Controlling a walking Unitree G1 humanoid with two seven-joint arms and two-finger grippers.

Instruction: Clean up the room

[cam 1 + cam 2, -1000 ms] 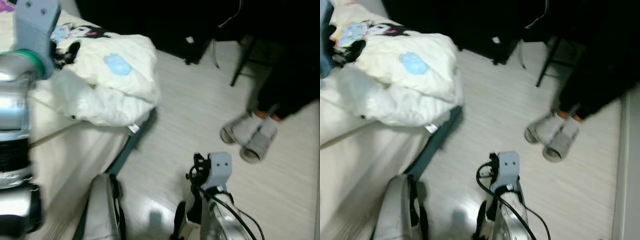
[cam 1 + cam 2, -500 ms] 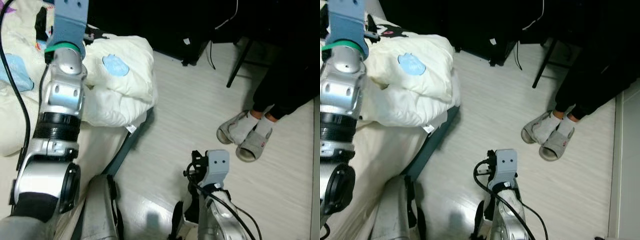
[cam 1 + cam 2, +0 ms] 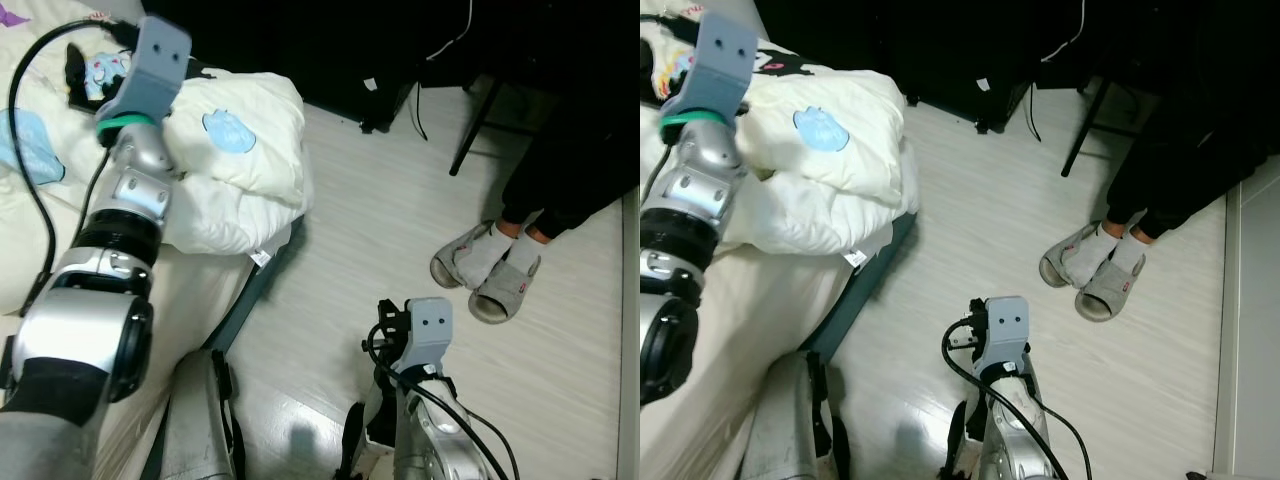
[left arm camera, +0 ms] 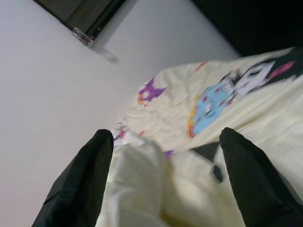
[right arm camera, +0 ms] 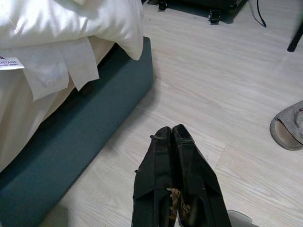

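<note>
A crumpled cream duvet point(image 3: 235, 160) with cartoon prints lies heaped on the bed point(image 3: 190, 290), one corner hanging over the edge. My left arm point(image 3: 125, 200) reaches across the bed above the duvet. In the left wrist view my left gripper point(image 4: 166, 138) is open, and a fold of the cream duvet point(image 4: 142, 184) rises between its black fingers point(image 4: 80, 184) without being clamped. My right gripper point(image 5: 171, 130) is shut with nothing in it and hangs low over the pale wood floor point(image 5: 227, 71), beside the bed's teal base point(image 5: 71, 146).
A seated person's legs in dark trousers and grey slippers point(image 3: 487, 272) rest on the floor at the right. A black chair leg point(image 3: 468, 135), cables and dark furniture point(image 3: 340, 50) stand behind. A white wall point(image 4: 57, 71) rises beyond the bed.
My left arm has swung from the near left edge farther out over the bed towards the duvet. The camera has shifted slightly and the blur has gone. The right arm hangs as before.
</note>
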